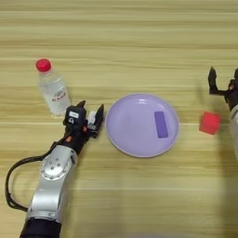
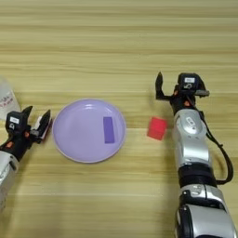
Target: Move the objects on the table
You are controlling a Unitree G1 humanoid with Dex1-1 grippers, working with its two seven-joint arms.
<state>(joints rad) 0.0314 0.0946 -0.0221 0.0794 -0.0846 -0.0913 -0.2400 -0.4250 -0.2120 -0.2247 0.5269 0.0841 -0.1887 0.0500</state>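
**Op:** From my seat the worktop point(image 1: 139, 28) fills everything, light wood with grain stripes running side to side. Next in size are my two arms: the left one comes up from the lower left corner, the right one up the right edge.

**Desk:** And the plate?

**Op:** The round lilac plate point(image 1: 135, 139) lies flat near the middle, with a small purple rectangle point(image 1: 161, 124) lying on its right half.

**Desk:** Where are the task pieces?

**Op:** The clear bottle point(image 1: 52, 88) with red cap and label lies on its side at the left, just behind my left pincer point(image 1: 89, 115). The red cube point(image 2: 157, 128) sits on the wood to the right of the plate, apart from its rim, close beside my right arm.

**Desk:** Pincer states?

**Op:** The left pincer is just off the plate's left rim, and its two black fingers are partly open, with nothing between them. The right pincer point(image 2: 181, 87) is further back than the cube and clear of it, its fingers spread wide with nothing between them.

**Desk:** Is the left pincer touching the plate?

**Op:** No; it is right beside the rim.
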